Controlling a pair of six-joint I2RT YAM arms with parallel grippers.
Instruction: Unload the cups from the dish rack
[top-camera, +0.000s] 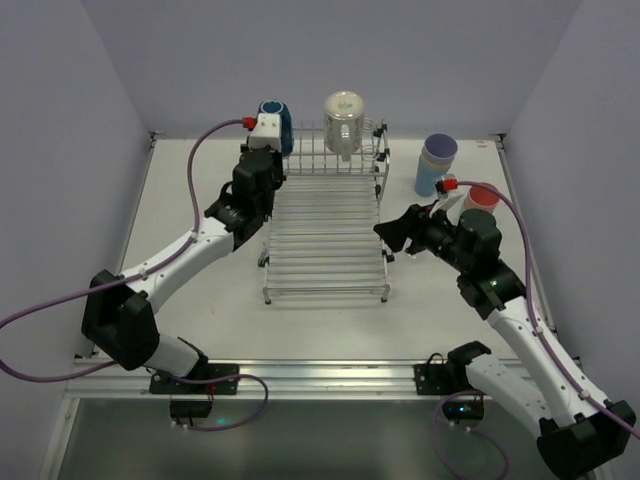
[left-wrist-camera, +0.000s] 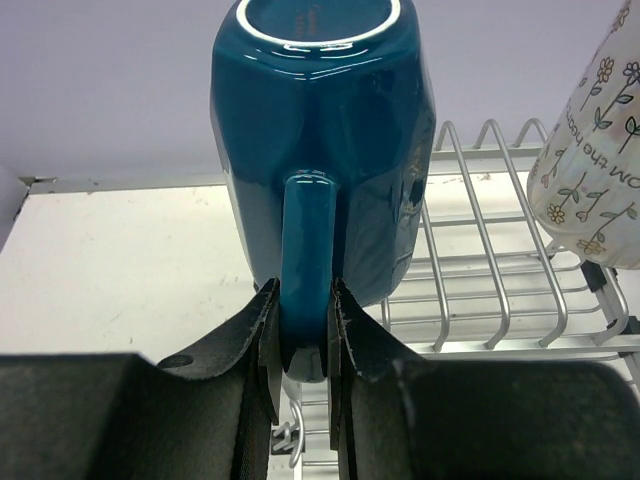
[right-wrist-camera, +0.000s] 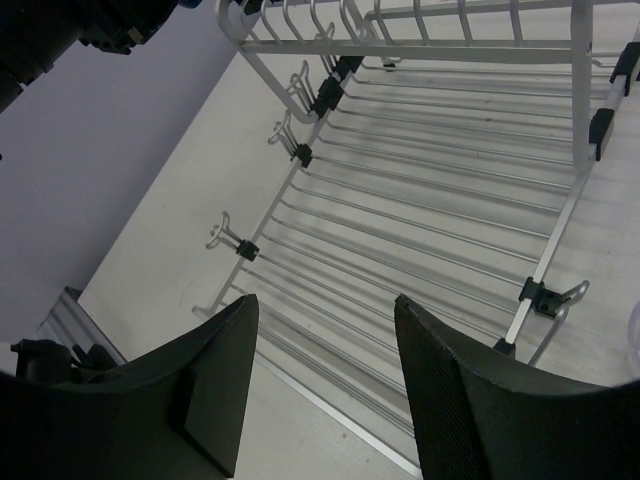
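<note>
The chrome wire dish rack (top-camera: 325, 215) lies mid-table with its raised tier at the far end. My left gripper (top-camera: 270, 142) is shut on the handle of the glossy dark-blue mug (top-camera: 277, 118) at the rack's far-left corner. In the left wrist view the mug (left-wrist-camera: 320, 150) is bottom-up and my left gripper (left-wrist-camera: 303, 292) pinches its handle. A clear glass mug (top-camera: 343, 122) with a flower print (left-wrist-camera: 600, 170) stands on the raised tier. My right gripper (top-camera: 390, 232) is open and empty at the rack's right edge, above the slats (right-wrist-camera: 430, 200) in its wrist view (right-wrist-camera: 325, 305).
A stack of tumblers, light blue below and lavender on top (top-camera: 436, 163), stands on the table right of the rack. A pink tumbler (top-camera: 481, 197) stands beside my right wrist. Grey walls close in the table on three sides.
</note>
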